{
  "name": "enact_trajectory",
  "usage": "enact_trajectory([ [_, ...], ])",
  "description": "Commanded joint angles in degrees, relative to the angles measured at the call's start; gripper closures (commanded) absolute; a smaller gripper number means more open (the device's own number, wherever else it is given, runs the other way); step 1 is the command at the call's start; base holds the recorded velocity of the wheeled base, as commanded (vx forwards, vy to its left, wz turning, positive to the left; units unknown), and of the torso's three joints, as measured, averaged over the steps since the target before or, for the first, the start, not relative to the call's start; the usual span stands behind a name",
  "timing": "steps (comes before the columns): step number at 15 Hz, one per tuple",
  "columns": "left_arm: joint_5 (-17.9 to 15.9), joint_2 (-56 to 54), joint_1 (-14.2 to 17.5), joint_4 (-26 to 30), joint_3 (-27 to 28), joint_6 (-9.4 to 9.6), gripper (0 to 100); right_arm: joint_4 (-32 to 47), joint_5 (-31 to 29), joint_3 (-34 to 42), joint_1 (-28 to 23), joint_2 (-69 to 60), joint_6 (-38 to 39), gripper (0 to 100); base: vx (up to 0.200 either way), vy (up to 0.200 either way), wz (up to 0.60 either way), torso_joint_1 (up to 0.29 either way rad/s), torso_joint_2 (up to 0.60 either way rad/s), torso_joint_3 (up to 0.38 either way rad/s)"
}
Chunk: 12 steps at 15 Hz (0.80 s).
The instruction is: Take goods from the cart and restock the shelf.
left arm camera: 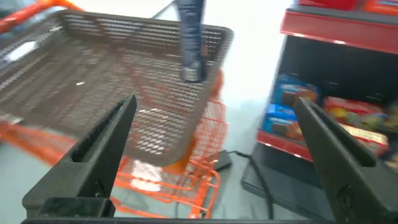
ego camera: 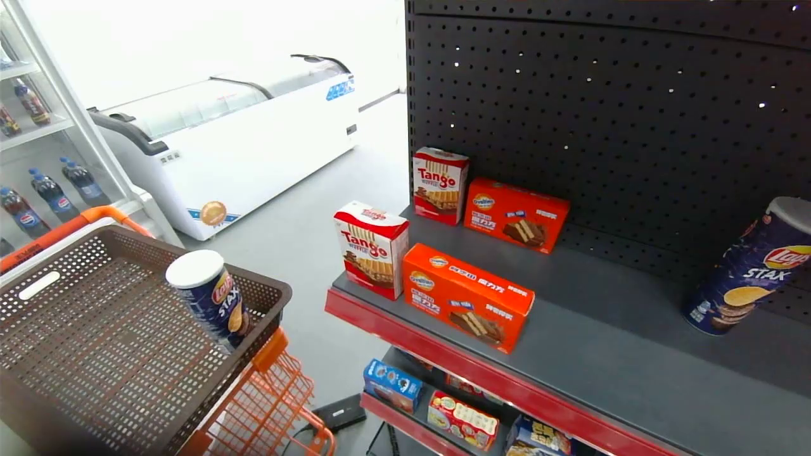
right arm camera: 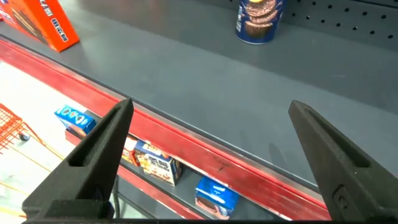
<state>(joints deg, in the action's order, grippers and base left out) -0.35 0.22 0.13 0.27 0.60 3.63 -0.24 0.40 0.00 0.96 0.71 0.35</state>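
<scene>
A blue chips can (ego camera: 210, 297) with a white lid stands in the far right corner of the brown cart basket (ego camera: 76, 354). My left gripper (left arm camera: 211, 155) is open and empty, low and outside the basket (left arm camera: 112, 81), some way short of that can (left arm camera: 191, 37). A second blue can (ego camera: 751, 266) stands upright in front of the pegboard at the right of the grey shelf (ego camera: 633, 354). Off the red front edge of the shelf (right arm camera: 205, 74) my right gripper (right arm camera: 211, 155) hangs open, holding nothing, with the shelved can (right arm camera: 258, 18) far beyond it.
Two wafer boxes (ego camera: 372, 248) (ego camera: 440, 185) and two orange boxes (ego camera: 467, 296) (ego camera: 516, 214) fill the shelf's left part; its middle is bare. Snack boxes (ego camera: 393, 383) sit on the lower shelf. A white chest freezer (ego camera: 234, 139) and a drinks cooler (ego camera: 38, 126) stand behind the orange cart frame (ego camera: 266, 405).
</scene>
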Motion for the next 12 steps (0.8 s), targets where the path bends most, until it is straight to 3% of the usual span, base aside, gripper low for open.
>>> enact_trajectory([
  [1, 4.31, 4.18, 0.22, 0.08, 3.53, 1.29, 0, -0.02, 0.04, 0.0, 0.0, 0.0, 0.0, 0, 0.0, 0.0, 0.0, 0.0, 0.0, 0.0],
  [2, 8.79, 13.05, -0.31, 0.79, 7.22, 1.46, 0, -0.02, 0.04, 0.0, 0.0, 0.0, 0.0, 0, 0.0, 0.0, 0.0, 0.0, 0.0, 0.0],
  [5, 8.97, 30.19, -1.36, 0.0, 13.99, -2.23, 0, -0.02, 0.04, 0.0, 0.0, 0.0, 0.0, 0, 0.0, 0.0, 0.0, 0.0, 0.0, 0.0],
  [6, 9.32, 37.75, -5.76, -1.67, 15.22, -3.54, 0, -0.02, 0.04, 0.0, 0.0, 0.0, 0.0, 0, 0.0, 0.0, 0.0, 0.0, 0.0, 0.0],
  [7, 9.14, 42.23, -4.97, -2.9, 15.4, -4.34, 0, -0.02, 0.04, 0.0, 0.0, 0.0, 0.0, 0, 0.0, 0.0, 0.0, 0.0, 0.0, 0.0],
  [9, 9.32, 52.43, 0.31, -8.97, 16.54, -2.67, 0, -0.02, 0.04, 0.0, 0.0, 0.0, 0.0, 0, 0.0, 0.0, 0.0, 0.0, 0.0, 0.0],
  [11, 8.79, 60.43, 3.47, -14.07, 16.45, -2.67, 0, -0.02, 0.04, 0.0, 0.0, 0.0, 0.0, 0, 0.0, 0.0, 0.0, 0.0, 0.0, 0.0],
  [12, 7.3, 68.34, 5.58, -21.98, 16.01, -2.58, 0, -0.02, 0.04, 0.0, 0.0, 0.0, 0.0, 0, 0.0, 0.0, 0.0, 0.0, 0.0, 0.0],
])
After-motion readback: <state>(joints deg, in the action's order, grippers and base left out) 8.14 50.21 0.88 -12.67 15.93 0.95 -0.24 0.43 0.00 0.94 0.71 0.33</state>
